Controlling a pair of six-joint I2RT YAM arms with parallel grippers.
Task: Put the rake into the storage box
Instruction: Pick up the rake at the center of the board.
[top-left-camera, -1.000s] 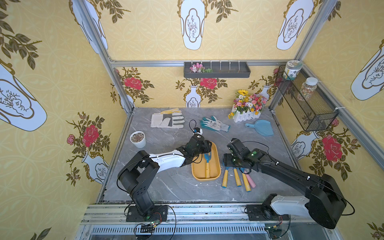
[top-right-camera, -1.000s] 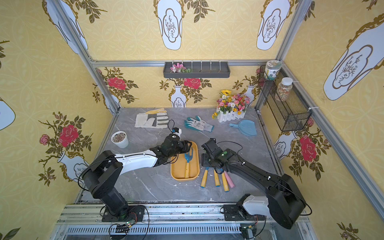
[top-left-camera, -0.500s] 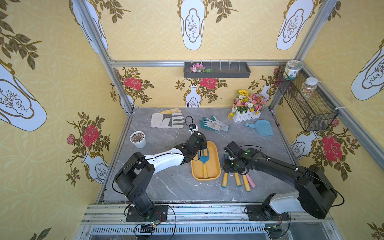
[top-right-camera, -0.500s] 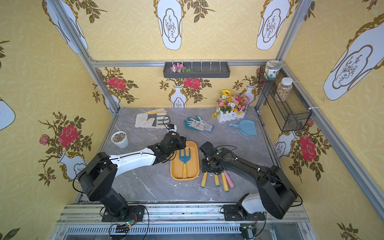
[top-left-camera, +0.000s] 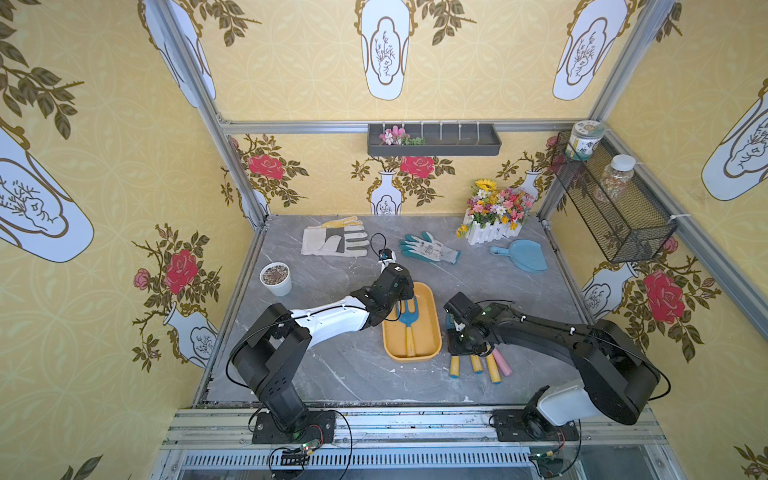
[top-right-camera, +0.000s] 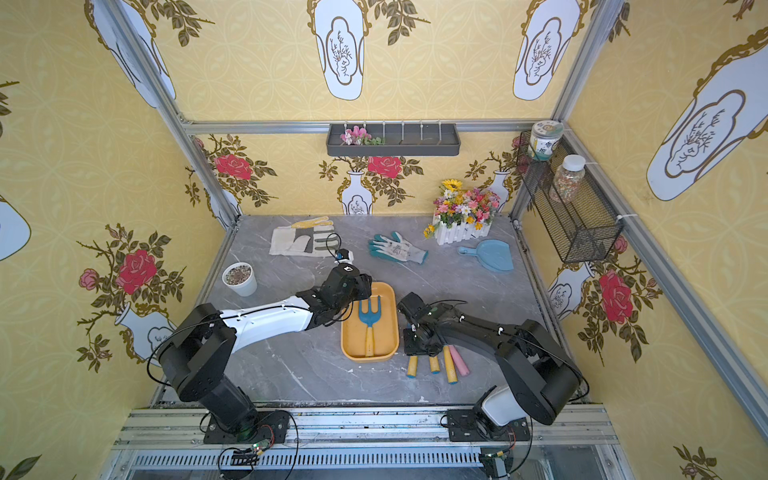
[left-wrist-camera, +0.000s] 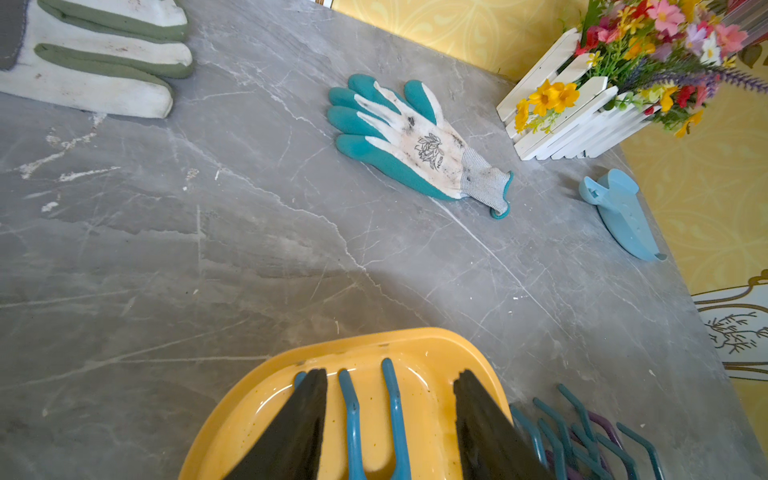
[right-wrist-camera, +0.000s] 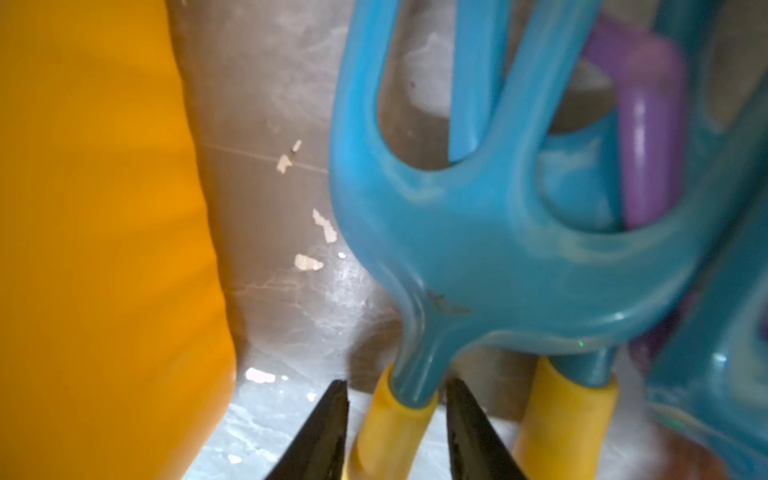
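Note:
The yellow-orange storage box (top-left-camera: 434, 316) (top-right-camera: 392, 316) sits mid-table. A rake (top-left-camera: 409, 322) (top-right-camera: 368, 320) with a blue head and yellow handle lies inside it, tines toward the back. My left gripper (left-wrist-camera: 390, 372) hovers open over the tines, touching nothing. Right of the box, several more tools lie side by side. My right gripper (right-wrist-camera: 397, 381) is low over them. Its jaws straddle the yellow handle of the nearest blue rake (right-wrist-camera: 478, 257) (top-left-camera: 455, 365), with narrow gaps showing at the tips. The arm hides the tool heads in both top views.
A pink-handled tool (top-left-camera: 503, 365) lies at the right of the row. Farther back are a teal glove (top-left-camera: 430, 249), a white work glove (top-left-camera: 334, 241), a blue dustpan (top-left-camera: 523, 255), a flower box (top-left-camera: 494, 216) and a small pot (top-left-camera: 276, 278).
The left gripper has shifted slightly over the box, leaving the rake lying flat in it. The right gripper has dropped onto the row of tools and its jaws have narrowed round a handle.

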